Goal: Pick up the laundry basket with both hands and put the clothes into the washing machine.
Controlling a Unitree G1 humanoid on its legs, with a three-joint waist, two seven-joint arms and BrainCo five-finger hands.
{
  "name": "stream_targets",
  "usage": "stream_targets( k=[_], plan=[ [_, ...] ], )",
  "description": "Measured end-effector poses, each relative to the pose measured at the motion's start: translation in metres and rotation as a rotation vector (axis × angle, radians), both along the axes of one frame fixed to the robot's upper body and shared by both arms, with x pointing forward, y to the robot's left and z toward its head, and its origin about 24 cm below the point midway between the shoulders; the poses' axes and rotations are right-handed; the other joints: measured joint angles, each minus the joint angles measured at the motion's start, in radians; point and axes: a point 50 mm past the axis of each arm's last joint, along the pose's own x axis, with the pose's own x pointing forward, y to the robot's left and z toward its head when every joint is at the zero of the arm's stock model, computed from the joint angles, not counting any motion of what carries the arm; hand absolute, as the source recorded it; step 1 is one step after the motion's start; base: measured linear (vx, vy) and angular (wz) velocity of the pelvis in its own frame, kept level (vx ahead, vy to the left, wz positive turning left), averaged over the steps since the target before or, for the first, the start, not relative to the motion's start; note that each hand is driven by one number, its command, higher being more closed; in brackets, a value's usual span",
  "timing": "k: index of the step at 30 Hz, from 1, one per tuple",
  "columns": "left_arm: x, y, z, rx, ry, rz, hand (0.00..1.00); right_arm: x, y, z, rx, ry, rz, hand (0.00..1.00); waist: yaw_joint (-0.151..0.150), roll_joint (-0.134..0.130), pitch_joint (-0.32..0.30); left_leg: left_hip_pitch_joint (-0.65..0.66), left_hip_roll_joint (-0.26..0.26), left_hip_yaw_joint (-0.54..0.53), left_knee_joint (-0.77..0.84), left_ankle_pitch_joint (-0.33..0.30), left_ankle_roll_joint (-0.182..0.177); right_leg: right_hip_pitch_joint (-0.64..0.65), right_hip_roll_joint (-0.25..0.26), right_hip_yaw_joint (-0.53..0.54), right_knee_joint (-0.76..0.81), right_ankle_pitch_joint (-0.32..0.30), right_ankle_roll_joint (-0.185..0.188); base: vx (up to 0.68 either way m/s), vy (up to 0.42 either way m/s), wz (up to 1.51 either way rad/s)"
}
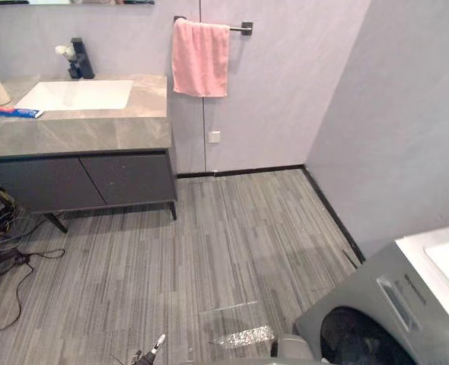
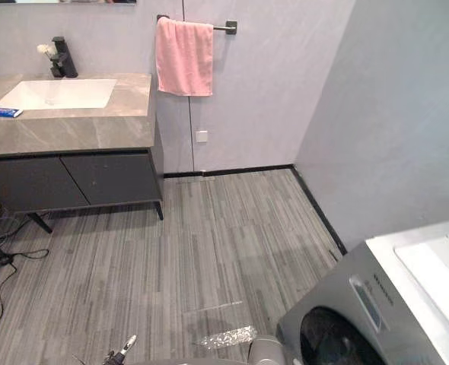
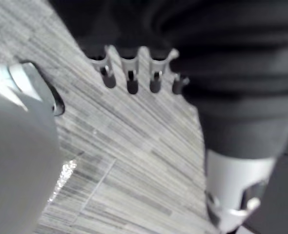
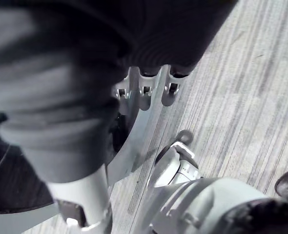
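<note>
Washer sits near right, its front with the dark round port turned to the left. Left hand hangs over the floor, fingers straight, gripping nothing. Right hand is the same: fingers loose, nothing in them. Far left is a bench with a sink, a tap and a tube at its left edge. A pink towel hangs on a bar on the far wall, just right of the bench.
</note>
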Motion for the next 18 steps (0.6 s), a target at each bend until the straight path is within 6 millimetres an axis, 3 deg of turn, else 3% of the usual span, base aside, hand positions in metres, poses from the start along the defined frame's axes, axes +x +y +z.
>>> stream_targets(
  k=[1, 2, 3, 4, 9, 11, 12, 15, 17, 18],
  plan=[
    [-0.002, -0.004, -0.002, -0.015, 0.015, 0.000, 0.00, 0.001, -0.006, 0.001, -0.014, -0.001, 0.019, 0.00, -0.001, 0.021, -0.009, -0.001, 0.050, -0.019, 0.022, -0.027, -0.042, 0.042, 0.035, -0.040, -0.024, -0.102, 0.004, 0.27, -0.402, 0.43],
    [-0.001, -0.008, -0.003, -0.026, 0.013, 0.004, 0.00, 0.002, -0.009, 0.001, -0.023, -0.002, 0.030, 0.00, -0.001, 0.024, -0.011, -0.009, 0.072, -0.010, 0.026, -0.023, -0.050, 0.043, 0.051, -0.059, -0.030, -0.115, -0.014, 0.38, -0.516, 0.51],
    [0.007, -0.015, -0.003, -0.039, -0.003, -0.008, 0.00, 0.002, -0.013, 0.002, -0.022, -0.004, 0.015, 0.00, -0.004, 0.046, -0.019, -0.015, 0.106, 0.014, 0.030, -0.006, -0.064, 0.048, 0.072, -0.093, -0.032, -0.126, -0.034, 0.37, -0.480, 0.44],
    [0.009, -0.020, -0.003, -0.051, -0.004, -0.017, 0.00, 0.000, -0.015, 0.001, 0.032, -0.015, -0.008, 0.00, -0.004, 0.060, -0.022, -0.012, 0.140, 0.046, 0.019, 0.023, -0.098, 0.059, 0.093, -0.116, -0.032, -0.139, -0.053, 0.31, -0.390, 0.38],
    [0.010, -0.023, -0.004, -0.066, -0.011, 0.002, 0.00, -0.001, -0.016, 0.001, 0.078, -0.007, -0.033, 0.00, -0.011, 0.083, -0.035, -0.037, 0.159, 0.070, 0.054, 0.060, -0.122, 0.114, 0.115, -0.144, -0.106, -0.146, -0.060, 0.11, -0.151, 0.15],
    [0.016, -0.019, -0.001, -0.048, -0.044, 0.012, 0.00, -0.002, -0.015, 0.000, 0.071, 0.012, -0.040, 0.00, -0.010, 0.083, -0.035, -0.191, 0.130, 0.038, 0.319, 0.064, -0.129, 0.147, 0.109, -0.177, -0.138, -0.140, -0.060, 0.03, -0.031, 0.76],
    [0.019, -0.018, 0.001, -0.042, -0.053, 0.022, 0.00, -0.002, -0.015, 0.001, 0.070, 0.011, -0.041, 0.00, -0.009, 0.086, -0.030, -0.281, 0.131, 0.053, 0.476, 0.094, -0.176, 0.171, 0.105, -0.213, -0.136, -0.134, -0.054, 0.02, -0.002, 0.95],
    [0.014, -0.015, 0.000, -0.031, -0.039, 0.040, 0.00, -0.003, -0.011, 0.000, 0.034, 0.031, -0.034, 0.00, -0.006, 0.066, -0.020, -0.314, 0.170, 0.192, 0.537, 0.141, -0.156, 0.245, 0.072, -0.266, -0.163, -0.132, -0.050, 0.03, 0.049, 0.81],
    [0.011, -0.007, 0.001, -0.009, -0.030, 0.030, 0.00, 0.005, -0.005, 0.001, 0.014, -0.003, -0.021, 0.00, 0.001, 0.014, -0.025, -0.305, 0.207, 0.344, 0.474, 0.150, -0.129, 0.272, 0.038, -0.297, -0.220, -0.099, -0.045, -0.01, 0.088, 0.49],
    [0.011, -0.007, 0.001, -0.009, -0.026, 0.019, 0.00, 0.021, -0.001, 0.002, 0.006, -0.058, -0.027, 0.00, 0.001, 0.030, -0.028, -0.257, 0.205, 0.433, 0.349, 0.120, -0.093, 0.266, 0.033, -0.299, -0.254, -0.070, -0.043, -0.04, 0.092, 0.30]
  ],
)
